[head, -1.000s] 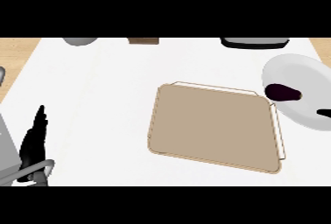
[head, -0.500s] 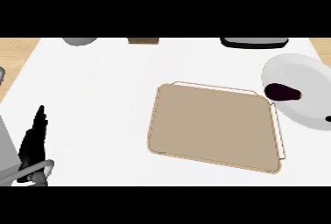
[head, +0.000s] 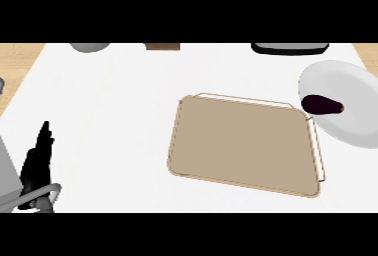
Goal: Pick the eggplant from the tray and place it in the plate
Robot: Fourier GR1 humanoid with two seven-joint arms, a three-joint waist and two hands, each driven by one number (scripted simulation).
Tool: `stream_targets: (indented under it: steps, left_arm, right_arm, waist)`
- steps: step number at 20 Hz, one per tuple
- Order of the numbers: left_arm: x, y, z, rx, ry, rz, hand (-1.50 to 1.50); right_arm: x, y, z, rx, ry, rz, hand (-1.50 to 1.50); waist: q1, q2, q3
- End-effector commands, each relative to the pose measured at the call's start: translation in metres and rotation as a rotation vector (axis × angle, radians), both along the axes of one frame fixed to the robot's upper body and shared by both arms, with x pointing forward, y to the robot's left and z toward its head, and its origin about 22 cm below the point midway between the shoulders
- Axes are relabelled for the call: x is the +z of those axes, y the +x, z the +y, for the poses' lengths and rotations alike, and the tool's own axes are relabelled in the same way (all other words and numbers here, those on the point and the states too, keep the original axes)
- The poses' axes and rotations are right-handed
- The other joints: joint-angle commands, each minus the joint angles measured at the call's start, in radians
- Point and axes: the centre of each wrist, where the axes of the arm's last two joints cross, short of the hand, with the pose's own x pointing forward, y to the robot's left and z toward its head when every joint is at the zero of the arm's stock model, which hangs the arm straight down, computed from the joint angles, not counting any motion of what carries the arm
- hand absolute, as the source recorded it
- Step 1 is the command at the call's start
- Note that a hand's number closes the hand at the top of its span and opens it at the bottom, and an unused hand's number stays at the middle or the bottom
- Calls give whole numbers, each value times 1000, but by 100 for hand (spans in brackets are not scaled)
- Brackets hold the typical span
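The dark purple eggplant point(head: 322, 104) lies on the white plate point(head: 347, 85) at the right edge of the head view, near the plate's left rim. The tan tray point(head: 240, 145) sits in the middle of the white counter with nothing on it. My left hand point(head: 37, 162) rests at the lower left with straight fingers pointing up, far from the tray and the plate. No part of my right hand shows in the view.
Along the counter's far edge stand a grey round object point(head: 90, 47), a small brown object point(head: 162, 46) and a dark flat object point(head: 289, 48). Wooden floor shows beyond the counter's left and right top corners.
My right hand, whose fingertips showed at the right edge beside the plate, has drawn out of view. The eggplant stays on the plate. The left hand has not moved.
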Motion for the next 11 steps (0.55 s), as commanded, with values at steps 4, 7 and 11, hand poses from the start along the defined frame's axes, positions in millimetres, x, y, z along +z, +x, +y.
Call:
stream_targets:
  steps: [4, 7, 11]
  left_arm:
    - [1, 26, -47, -260, -197, 29, 0]
    - [-2, 20, -49, -274, -213, 48, 0]
    - [5, 31, -45, -265, -190, 16, 0]
  right_arm:
    - [-1, -15, -11, -103, -11, 1, -150]
    - [1, -24, -18, -88, -13, 12, -150]
    - [2, -26, -20, -127, -34, 37, -150]
  waist:
    - [-10, 9, -8]
    - [-14, 6, -8]
    - [-12, 11, -8]
